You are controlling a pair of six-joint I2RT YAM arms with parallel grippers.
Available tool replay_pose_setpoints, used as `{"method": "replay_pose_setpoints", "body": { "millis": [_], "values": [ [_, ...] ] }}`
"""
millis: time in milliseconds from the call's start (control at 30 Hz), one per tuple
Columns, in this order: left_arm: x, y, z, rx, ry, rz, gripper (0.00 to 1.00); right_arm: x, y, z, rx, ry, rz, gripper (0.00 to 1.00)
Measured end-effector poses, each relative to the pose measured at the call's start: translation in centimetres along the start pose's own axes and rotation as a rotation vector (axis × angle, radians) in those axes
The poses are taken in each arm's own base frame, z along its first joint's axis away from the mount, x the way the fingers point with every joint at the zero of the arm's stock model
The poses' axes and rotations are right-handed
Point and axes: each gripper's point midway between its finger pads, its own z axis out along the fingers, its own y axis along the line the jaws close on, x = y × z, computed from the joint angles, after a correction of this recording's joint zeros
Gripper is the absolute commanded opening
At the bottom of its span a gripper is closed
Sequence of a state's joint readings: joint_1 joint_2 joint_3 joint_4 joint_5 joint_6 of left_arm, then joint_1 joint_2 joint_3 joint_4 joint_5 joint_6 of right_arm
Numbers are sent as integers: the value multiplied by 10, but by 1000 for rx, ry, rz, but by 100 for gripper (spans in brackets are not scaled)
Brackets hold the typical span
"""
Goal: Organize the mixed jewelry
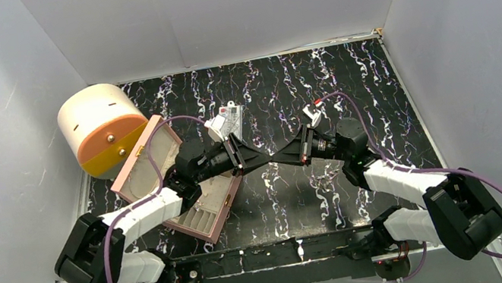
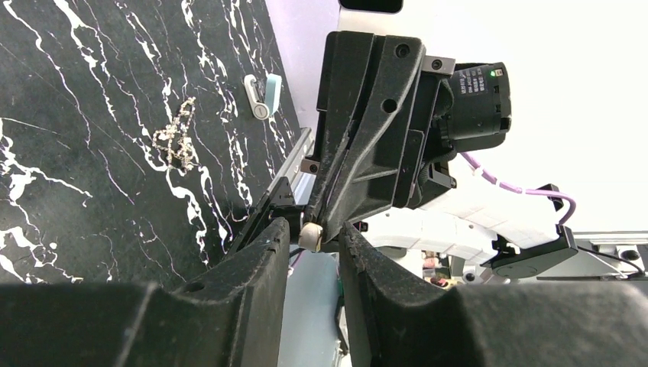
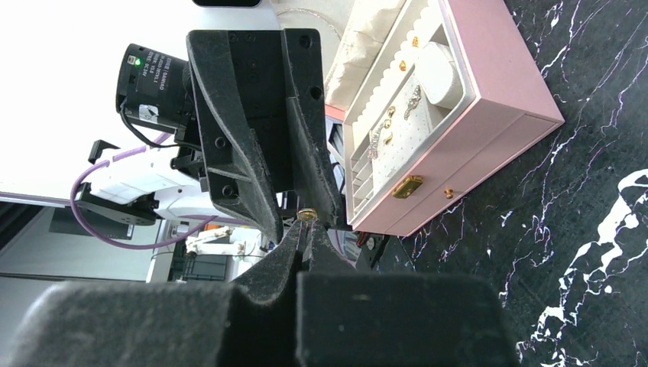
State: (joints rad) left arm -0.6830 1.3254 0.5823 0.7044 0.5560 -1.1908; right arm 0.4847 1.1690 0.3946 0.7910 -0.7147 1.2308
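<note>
Right hand (image 3: 306,229), stud (image 3: 306,214) — left hand (image 2: 313,233), mid-table

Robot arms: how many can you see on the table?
2. The left arm reaches over the pink box; the right arm reaches in from the other side. Their fingers meet at a tiny stud.

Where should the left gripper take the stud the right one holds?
Probably on the pale rounded head of the stud, which pokes beyond the shut tips of the right gripper. The left gripper should come straight from opposite, a finger each side; the rest is hidden.
</note>
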Motion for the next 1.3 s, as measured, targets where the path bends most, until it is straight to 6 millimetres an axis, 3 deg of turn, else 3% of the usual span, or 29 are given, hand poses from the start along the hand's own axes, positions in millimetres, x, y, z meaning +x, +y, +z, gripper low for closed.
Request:
{"method": "replay_pose_setpoints", "body": {
  "millis": [767, 833, 1033, 1300],
  "values": [
    [1, -1, 1, 11, 7, -5, 9, 1, -2, 0, 1, 7, 4, 1],
    [1, -1, 1, 11, 7, -6, 8, 1, -2, 0, 1, 7, 4, 4],
    [0, -1, 1, 11, 6, -5, 8, 0, -2, 0, 2, 4, 5, 26],
    [-2, -7, 1, 34, -6, 12, 8, -2, -2, -4, 27, -28, -4, 40]
  ]
}}
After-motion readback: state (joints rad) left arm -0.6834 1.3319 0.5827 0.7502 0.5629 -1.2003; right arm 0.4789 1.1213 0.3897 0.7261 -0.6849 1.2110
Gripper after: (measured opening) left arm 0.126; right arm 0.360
